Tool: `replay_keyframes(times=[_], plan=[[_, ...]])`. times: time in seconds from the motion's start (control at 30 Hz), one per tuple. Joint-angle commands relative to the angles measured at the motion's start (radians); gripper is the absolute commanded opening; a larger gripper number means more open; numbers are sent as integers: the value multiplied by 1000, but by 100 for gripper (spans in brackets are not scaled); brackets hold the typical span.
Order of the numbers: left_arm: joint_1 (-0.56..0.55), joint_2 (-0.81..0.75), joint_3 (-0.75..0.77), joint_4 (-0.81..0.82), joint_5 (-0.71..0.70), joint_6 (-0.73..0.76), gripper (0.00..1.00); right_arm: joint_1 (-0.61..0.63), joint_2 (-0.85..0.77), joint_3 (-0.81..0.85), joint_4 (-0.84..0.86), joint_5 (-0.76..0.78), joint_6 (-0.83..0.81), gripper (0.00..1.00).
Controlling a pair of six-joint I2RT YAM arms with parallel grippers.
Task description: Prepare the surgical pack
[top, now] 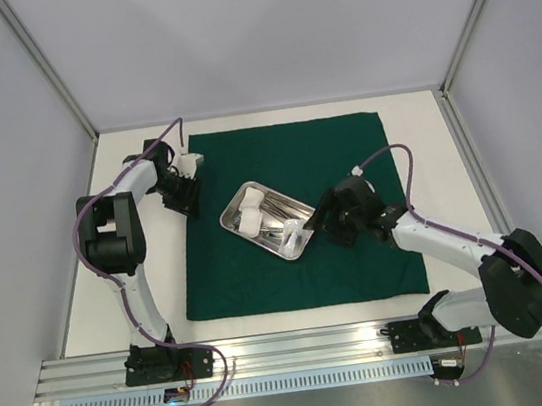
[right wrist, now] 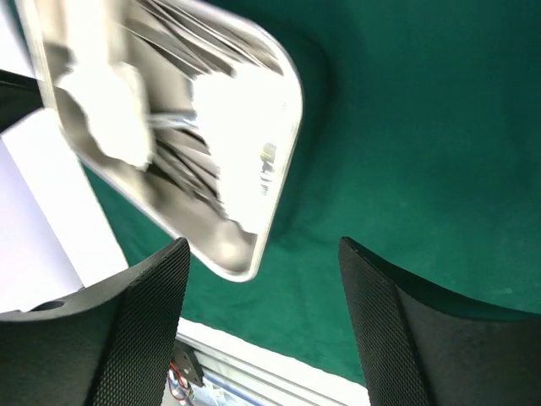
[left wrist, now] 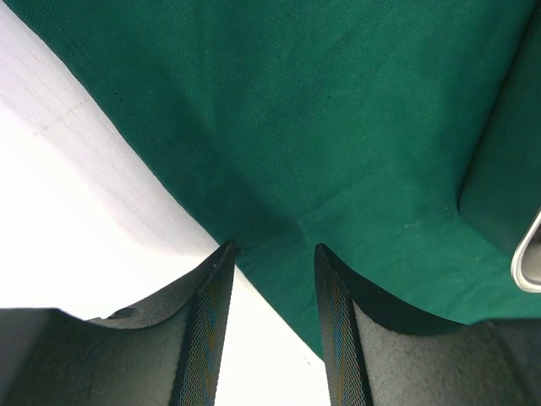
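The dark green cloth (top: 285,161) of the surgical pack lies spread flat on the table. On its middle sits a shiny steel tray (top: 291,199) holding slim metal instruments (top: 275,218) and white gauze (top: 250,214). My left gripper (top: 188,198) is at the cloth's left edge. In the left wrist view its jaws (left wrist: 274,247) stand apart with the cloth (left wrist: 321,127) hem running between them. My right gripper (top: 318,219) hovers just right of the tray. In the right wrist view it is (right wrist: 264,245) wide open and empty above the cloth (right wrist: 423,127), with the tray's corner (right wrist: 228,254) near its left finger.
The white table (top: 421,121) borders the cloth on all sides. An aluminium rail (top: 301,345) with the arm bases runs along the near edge. Grey enclosure walls with metal posts (top: 51,72) close off the left, right and back.
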Motion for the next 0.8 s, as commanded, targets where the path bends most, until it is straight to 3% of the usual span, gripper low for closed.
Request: replay_keyframes(times=[0.0,0.13,0.23,0.4,0.6,0.7,0.73,0.77], plan=[[-1,4,-8,-2,24,-5,51,-49,-52,94,-159,54,-145,74],[-1,-6,-12,-7,31,-8,51,-205,-103,48,-184,50,-174,75],[-1,-19,-28,-4,34,-2,51,-280,-111,41,-273,145,-200,75],[-1,-25,-29,-7,33,2,51,-313,-63,34,-341,264,-214,77],[1,-48,-28,-21,40,7,51,-313,141,-8,-211,151,-220,75],[1,-71,-32,-29,43,15,51,-314,259,-8,-131,73,-222,64],[2,-78,-35,-33,45,18,51,-313,300,-8,-114,35,-220,50],[4,-83,-35,-35,53,18,51,-314,317,-7,-98,12,-220,42]])
